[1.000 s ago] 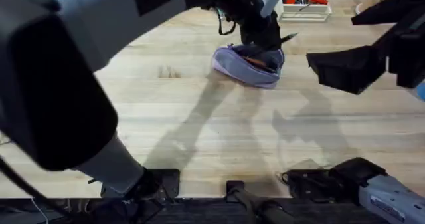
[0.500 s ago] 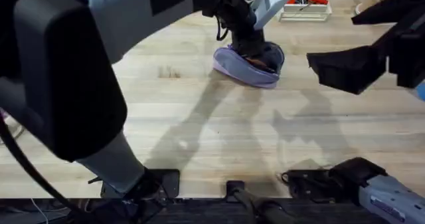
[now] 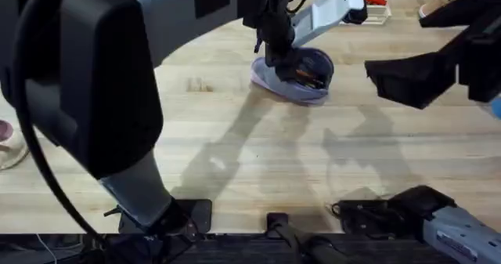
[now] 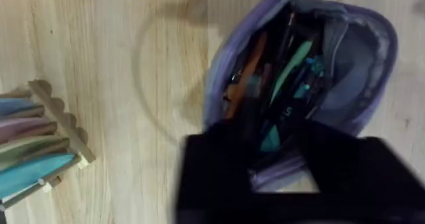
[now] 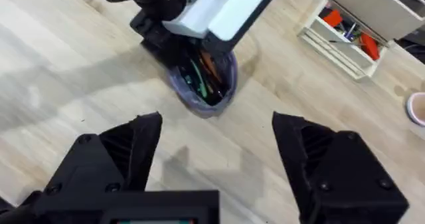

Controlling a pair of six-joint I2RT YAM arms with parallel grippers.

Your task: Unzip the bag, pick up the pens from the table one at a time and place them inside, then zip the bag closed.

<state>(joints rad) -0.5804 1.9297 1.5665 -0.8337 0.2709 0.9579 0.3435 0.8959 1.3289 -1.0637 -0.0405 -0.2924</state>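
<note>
The small lavender fabric pencil pouch (image 3: 299, 74) lay unzipped on the far side of the light wooden plank table (image 3: 258, 154), pens and green-marked stationery showing inside. The left gripper (image 3: 275, 51) hovered at its mouth, its fingers partly spread. The right gripper (image 5: 216, 161) hung well apart, jaws spread wide.

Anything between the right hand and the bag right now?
Nothing on the table lies in between: bare table separates the open right hand from the bag. But the left hand sits at the bag's open top, so the right hand's access to the opening is blocked from that side.
</note>
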